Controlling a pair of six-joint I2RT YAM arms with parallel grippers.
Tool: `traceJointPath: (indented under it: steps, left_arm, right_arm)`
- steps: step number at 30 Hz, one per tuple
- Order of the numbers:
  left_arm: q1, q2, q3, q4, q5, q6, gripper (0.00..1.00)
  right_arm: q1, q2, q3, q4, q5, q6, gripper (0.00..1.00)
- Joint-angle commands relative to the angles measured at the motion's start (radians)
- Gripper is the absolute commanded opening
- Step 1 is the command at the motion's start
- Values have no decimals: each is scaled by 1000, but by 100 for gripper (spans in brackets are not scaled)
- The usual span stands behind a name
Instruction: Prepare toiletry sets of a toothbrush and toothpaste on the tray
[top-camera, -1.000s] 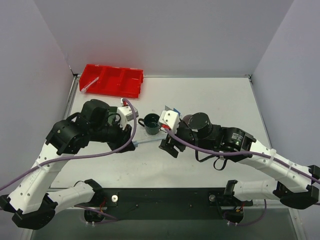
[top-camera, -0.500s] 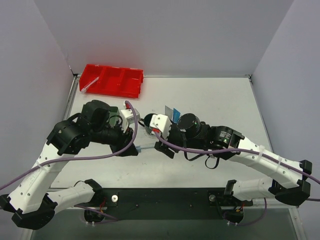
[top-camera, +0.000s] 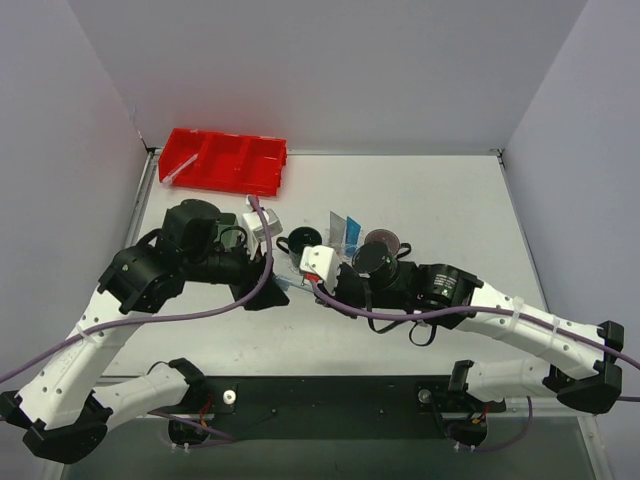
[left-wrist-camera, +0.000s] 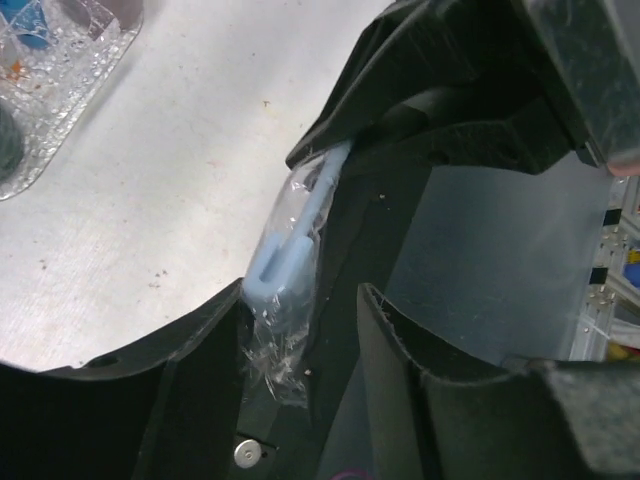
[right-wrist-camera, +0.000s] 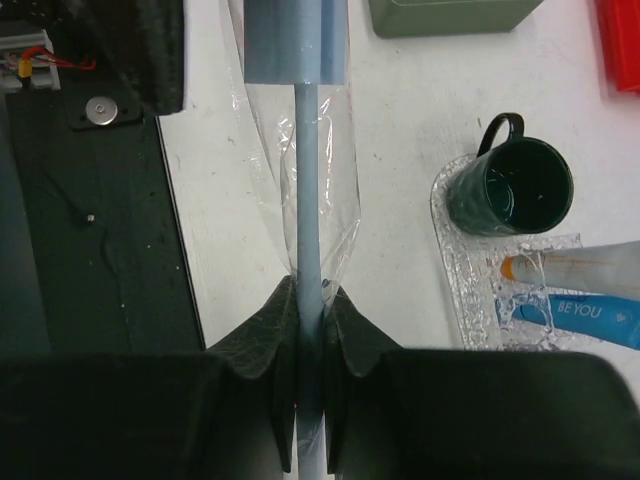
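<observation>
A pale blue toothbrush (right-wrist-camera: 309, 200) in a clear wrapper hangs over the table between the two arms. My right gripper (right-wrist-camera: 310, 295) is shut on its thin handle. My left gripper (left-wrist-camera: 302, 295) is open; the wrapped brush head (left-wrist-camera: 290, 245) lies against its left finger with a gap to the right finger. From above, the toothbrush (top-camera: 283, 285) bridges the left gripper (top-camera: 262, 290) and the right gripper (top-camera: 312, 288). The clear tray (right-wrist-camera: 465, 270) holds a white toothpaste (right-wrist-camera: 575, 263) and a blue toothpaste (right-wrist-camera: 590, 315).
A dark green mug (right-wrist-camera: 510, 187) stands on the tray's end. The red bin (top-camera: 225, 160) sits at the back left with a pale stick (top-camera: 172, 172) in it. A dark round thing (top-camera: 382, 240) lies behind the right arm. A green box (right-wrist-camera: 450, 12) is nearby.
My right gripper moved left to the toothbrush and shut on its handle. My left gripper's jaws opened off the brush head.
</observation>
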Motion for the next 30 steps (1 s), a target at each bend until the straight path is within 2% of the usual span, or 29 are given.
traceJointPath:
  steps: [1, 3, 6, 9, 12, 13, 15, 16, 17, 20, 25, 30]
  left_arm:
    - [-4, -53, -45, 133, 47, -37, 59]
    - [-4, -74, -65, 191, 47, -43, 68]
    - [-4, -127, -105, 269, -26, -43, 77]
    - [-4, -226, -178, 427, -123, -68, 87]
    - [-4, -337, -350, 689, -126, -158, 89]
    - [-4, -357, -455, 843, -110, -195, 89]
    - [-4, -389, -554, 990, -67, -320, 90]
    - [-6, -392, -594, 1121, -60, -360, 90]
    - [-9, -389, -665, 1171, -59, -429, 91]
    - [-44, -365, -758, 1311, -99, -508, 91]
    - [-151, -325, -818, 1453, -249, -534, 92]
    - [-239, -242, -836, 1561, -306, -555, 92]
  right_arm:
    - [-11, -68, -48, 100, 51, 43, 0]
    - [-13, -92, -87, 149, 68, 72, 0]
    - [-17, -125, -144, 228, 129, 130, 0]
    - [-25, -154, -199, 341, 172, 214, 0]
    - [-30, -177, -235, 485, 230, 288, 0]
    - [-30, -181, -256, 560, 235, 300, 0]
    - [-33, -194, -273, 629, 255, 345, 0]
    - [-36, -197, -287, 695, 261, 365, 0]
    - [-37, -203, -296, 728, 270, 380, 0]
    - [-37, -212, -339, 852, 278, 444, 0]
    - [-37, -211, -371, 950, 300, 506, 0]
    - [-37, -206, -379, 966, 296, 527, 0]
